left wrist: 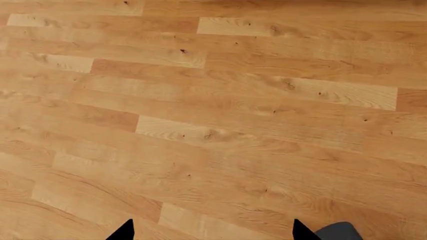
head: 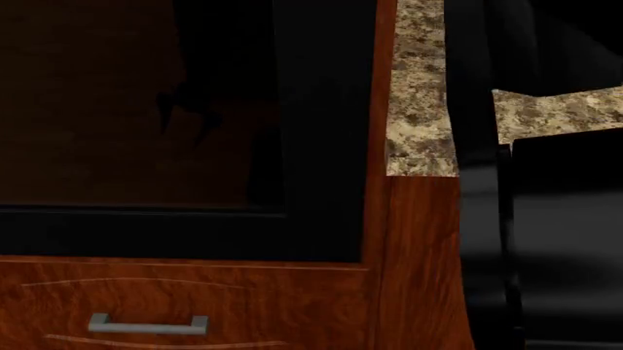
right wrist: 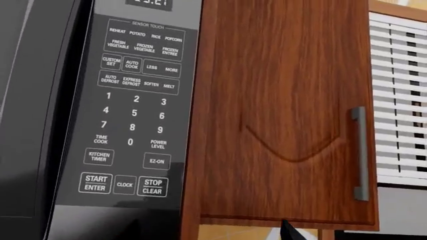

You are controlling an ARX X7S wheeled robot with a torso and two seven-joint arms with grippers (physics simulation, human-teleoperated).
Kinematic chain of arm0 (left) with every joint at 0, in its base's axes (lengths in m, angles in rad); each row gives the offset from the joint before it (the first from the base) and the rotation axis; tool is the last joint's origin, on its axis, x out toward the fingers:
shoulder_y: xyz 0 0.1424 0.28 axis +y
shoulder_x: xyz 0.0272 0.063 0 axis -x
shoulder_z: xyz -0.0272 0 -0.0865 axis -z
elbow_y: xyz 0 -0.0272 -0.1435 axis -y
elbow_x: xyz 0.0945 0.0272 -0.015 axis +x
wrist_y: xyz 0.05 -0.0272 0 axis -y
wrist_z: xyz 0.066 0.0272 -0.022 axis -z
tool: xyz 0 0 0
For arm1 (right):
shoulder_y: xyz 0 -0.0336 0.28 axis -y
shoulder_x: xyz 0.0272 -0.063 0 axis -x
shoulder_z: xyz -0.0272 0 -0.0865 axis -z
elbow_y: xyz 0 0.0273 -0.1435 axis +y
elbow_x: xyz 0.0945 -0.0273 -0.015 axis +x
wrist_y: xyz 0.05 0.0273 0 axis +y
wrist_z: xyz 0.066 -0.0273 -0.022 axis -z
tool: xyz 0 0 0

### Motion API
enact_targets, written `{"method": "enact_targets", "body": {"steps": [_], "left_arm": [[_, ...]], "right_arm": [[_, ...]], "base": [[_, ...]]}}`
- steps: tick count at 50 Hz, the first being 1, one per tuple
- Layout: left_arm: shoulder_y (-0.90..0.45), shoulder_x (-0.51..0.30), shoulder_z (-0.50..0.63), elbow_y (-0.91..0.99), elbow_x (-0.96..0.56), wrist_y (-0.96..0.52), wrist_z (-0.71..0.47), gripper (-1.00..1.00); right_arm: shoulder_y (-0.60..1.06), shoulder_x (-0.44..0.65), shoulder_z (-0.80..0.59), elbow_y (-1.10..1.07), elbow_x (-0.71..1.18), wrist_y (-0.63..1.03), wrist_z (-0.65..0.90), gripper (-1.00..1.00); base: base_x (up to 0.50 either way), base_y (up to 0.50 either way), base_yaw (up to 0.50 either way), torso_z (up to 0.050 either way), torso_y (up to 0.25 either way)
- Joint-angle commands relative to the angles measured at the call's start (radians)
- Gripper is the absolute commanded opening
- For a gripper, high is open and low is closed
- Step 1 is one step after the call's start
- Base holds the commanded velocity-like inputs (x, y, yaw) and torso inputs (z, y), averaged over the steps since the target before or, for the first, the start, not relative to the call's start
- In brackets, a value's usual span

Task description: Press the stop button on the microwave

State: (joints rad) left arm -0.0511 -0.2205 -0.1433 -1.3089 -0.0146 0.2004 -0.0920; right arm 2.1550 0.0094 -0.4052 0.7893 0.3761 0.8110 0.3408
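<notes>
In the right wrist view the microwave's black control panel [right wrist: 137,107] faces the camera. Its STOP/CLEAR button [right wrist: 153,186] sits in the lowest row of keys, beside CLOCK and START/ENTER. My right gripper [right wrist: 210,233] is open, with only its dark fingertips [right wrist: 287,231] showing at the frame edge. It is a short way back from the panel and touches nothing. My left gripper [left wrist: 213,235] is open too, pointing at bare wooden floor [left wrist: 213,110] with nothing between its tips. Neither gripper appears in the head view.
A wooden cabinet door [right wrist: 280,110] with a metal handle [right wrist: 359,152] hangs right beside the panel, and window blinds [right wrist: 400,100] lie past it. The head view shows a dark appliance front [head: 175,117], a drawer handle [head: 148,324] and a granite counter edge [head: 421,95].
</notes>
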Motion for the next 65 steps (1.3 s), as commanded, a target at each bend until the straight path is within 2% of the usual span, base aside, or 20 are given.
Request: {"method": "enact_targets", "body": {"steps": [1,6,24,52,65], "left_arm": [[0.0,0.0,0.0,0.0,0.0,0.0,0.0,1.0],[0.0,0.0,0.0,0.0,0.0,0.0,0.0,1.0],[0.0,0.0,0.0,0.0,0.0,0.0,0.0,1.0],[0.0,0.0,0.0,0.0,0.0,0.0,0.0,1.0],[0.0,0.0,0.0,0.0,0.0,0.0,0.0,1.0]], "right_arm": [[0.067,0.007,-0.047,0.06,0.08,-0.033,0.021,1.0],[0.08,0.007,-0.058,0.067,0.093,-0.037,0.024,1.0],[0.057,0.036,-0.074,-0.119,0.156,0.043,0.075,1.0],[0.085,0.039,-0.092,-0.173,0.185,-0.011,0.069,1.0],[0.076,0.031,-0.107,-0.165,0.186,-0.043,0.086,1.0]], "base": [[0.0,0.0,0.0,0.0,0.0],[0.0,0.0,0.0,0.0,0.0],[0.0,0.0,0.0,0.0,0.0],[0.0,0.0,0.0,0.0,0.0],[0.35,0.0,0.0,0.0,0.0]]}}
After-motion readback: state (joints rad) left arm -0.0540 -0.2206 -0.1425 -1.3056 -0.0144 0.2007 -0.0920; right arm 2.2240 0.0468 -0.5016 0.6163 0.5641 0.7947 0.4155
